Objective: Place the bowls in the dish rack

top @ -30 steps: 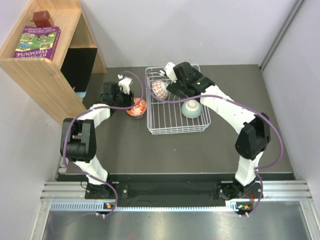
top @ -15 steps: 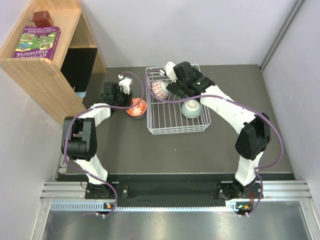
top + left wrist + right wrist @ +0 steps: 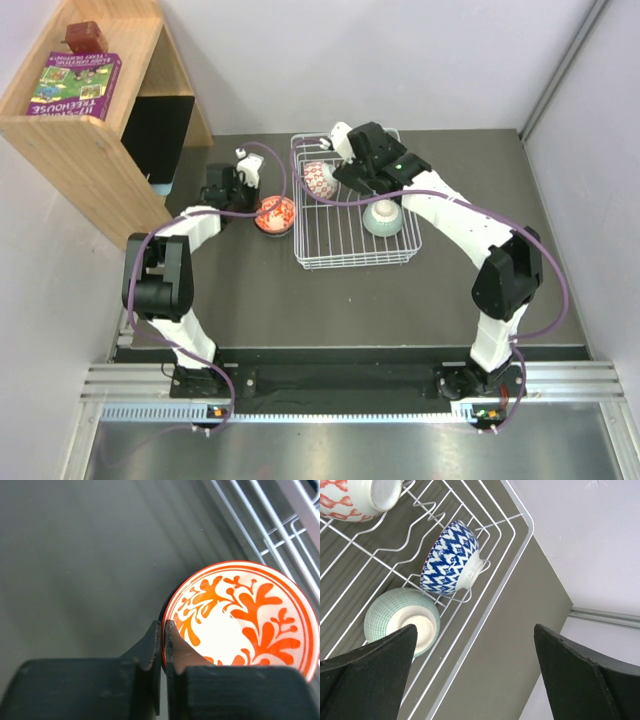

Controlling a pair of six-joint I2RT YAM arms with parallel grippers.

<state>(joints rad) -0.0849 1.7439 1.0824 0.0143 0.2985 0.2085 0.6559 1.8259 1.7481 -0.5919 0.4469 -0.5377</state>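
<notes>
An orange-red bowl (image 3: 275,213) with a white leafy inside (image 3: 245,615) sits on the dark table just left of the dish rack (image 3: 355,258). My left gripper (image 3: 164,629) is shut on its near rim, one finger inside and one outside (image 3: 257,204). In the white wire dish rack (image 3: 485,612) lie a red-and-white bowl (image 3: 320,180) (image 3: 355,497), a pale green bowl (image 3: 383,217) (image 3: 402,621) and a blue-and-white bowl (image 3: 451,557). My right gripper (image 3: 475,630) hangs open above the rack (image 3: 375,190), holding nothing; its arm hides the blue-and-white bowl in the top view.
A wooden shelf (image 3: 90,120) with a purple book (image 3: 75,85) stands at the back left, close to the left arm. The rack's left wire edge (image 3: 280,520) runs right beside the held bowl. Walls close in on both sides.
The left jaws have closed onto the orange-red bowl's rim, and the bowl has shifted slightly. The right arm has not moved.
</notes>
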